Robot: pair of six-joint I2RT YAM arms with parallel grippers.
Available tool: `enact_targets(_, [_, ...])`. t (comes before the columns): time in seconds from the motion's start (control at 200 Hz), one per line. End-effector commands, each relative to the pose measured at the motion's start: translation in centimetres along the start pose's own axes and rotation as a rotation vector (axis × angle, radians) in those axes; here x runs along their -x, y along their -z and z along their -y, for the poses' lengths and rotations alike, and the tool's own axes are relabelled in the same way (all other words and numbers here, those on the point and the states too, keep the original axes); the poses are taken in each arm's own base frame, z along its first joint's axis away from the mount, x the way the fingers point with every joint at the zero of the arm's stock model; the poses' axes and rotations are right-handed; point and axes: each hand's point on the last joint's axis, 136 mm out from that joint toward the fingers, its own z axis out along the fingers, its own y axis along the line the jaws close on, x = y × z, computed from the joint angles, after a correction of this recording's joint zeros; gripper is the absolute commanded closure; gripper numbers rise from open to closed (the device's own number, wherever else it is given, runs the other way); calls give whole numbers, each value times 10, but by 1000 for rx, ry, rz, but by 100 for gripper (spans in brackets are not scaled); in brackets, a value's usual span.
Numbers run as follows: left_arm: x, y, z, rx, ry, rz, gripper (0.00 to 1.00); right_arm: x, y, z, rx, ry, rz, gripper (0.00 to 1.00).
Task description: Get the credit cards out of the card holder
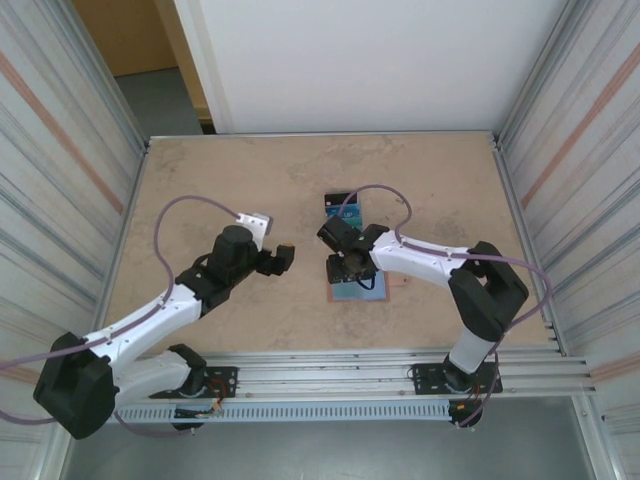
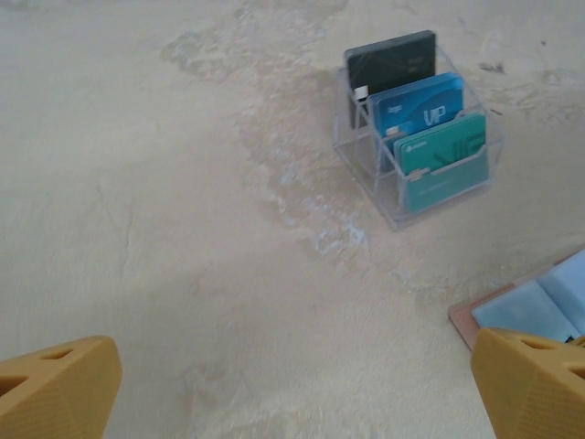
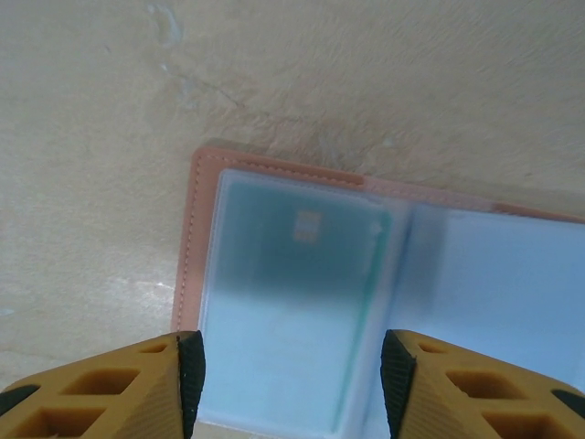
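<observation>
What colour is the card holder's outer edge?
Salmon pink; card holder, best in right wrist view.

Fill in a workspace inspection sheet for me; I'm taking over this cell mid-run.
Surface: beige table, mottled.
Job's things: card holder open flat, with a pocketed card inside; black, blue and teal credit cards upright in a clear stand.
Clutter: nothing seen.
End effectors: left end effector open above bare table; right end effector with jaws apart over the holder's pocket.
Cables: purple cables loop off both arms.
Surroundings: corrugated metal walls, white back panel.
</observation>
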Motion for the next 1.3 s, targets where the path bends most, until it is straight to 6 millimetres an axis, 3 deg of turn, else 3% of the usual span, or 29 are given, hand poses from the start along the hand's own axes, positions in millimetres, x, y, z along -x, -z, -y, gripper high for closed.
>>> enact_targets(0.0, [-2,4,-10,57,94,24,1,2,-6,-13,31,-30,-25,44])
enact_targets(0.215, [-19,0,-15,81,122,-28,1,-2,-20,-16,19,-21,-65,42])
enact_targets(0.506, [-19,-7,-13,80,126,-40,1,-11,-27,-8,-38,-6,-90,41])
enact_targets(0.742, [-21,-9,-12,76,128,-54,1,-15,-29,-8,-31,3,-97,47])
enact_targets(1.017, [-18,-7,-11,73,119,-46,1,-13,-27,-28,92,10,-95,59])
enact_targets(1.258, [-10,-2,-8,51,113,-22,1,-14,-20,-46,200,23,-94,60])
enact_targets(1.298, [-9,-2,-8,49,112,-18,1,-14,-20,-46,204,23,-95,56])
